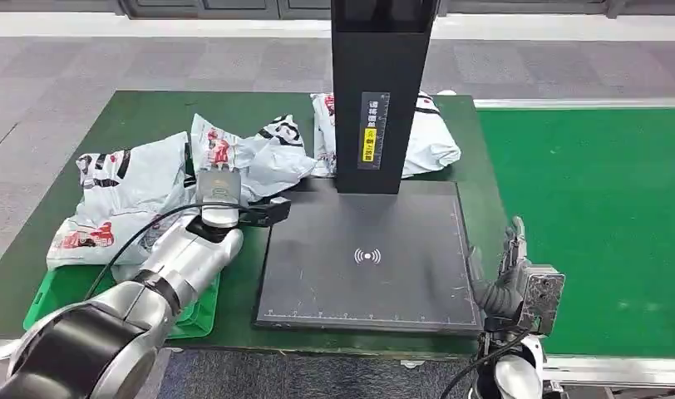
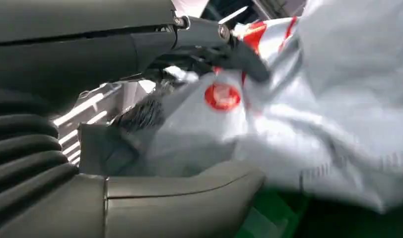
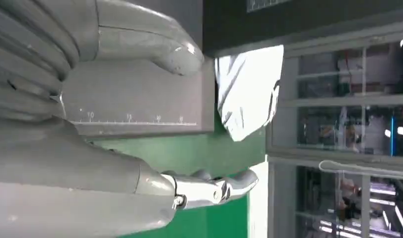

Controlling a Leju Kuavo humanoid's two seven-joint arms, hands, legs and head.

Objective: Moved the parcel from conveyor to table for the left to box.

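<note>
Crinkly grey plastic parcels (image 1: 251,154) are heaped right under and ahead of the left hand (image 1: 220,193), whose fingers (image 2: 239,54) press into one bag, though I cannot tell if they truly clamp it; I'd say it should gather a firm fold before lifting toward the green bin (image 1: 193,312) beside its forearm. The right hand (image 1: 517,258) waits with fingers apart, holding nothing, beside the black scanner plate (image 1: 367,258); I cannot tell what the bin holds.

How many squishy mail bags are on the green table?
3 that I can tell. One parcel lies at the table's left edge, one by the left hand, one behind the black scanner post. More may be hidden.
</note>
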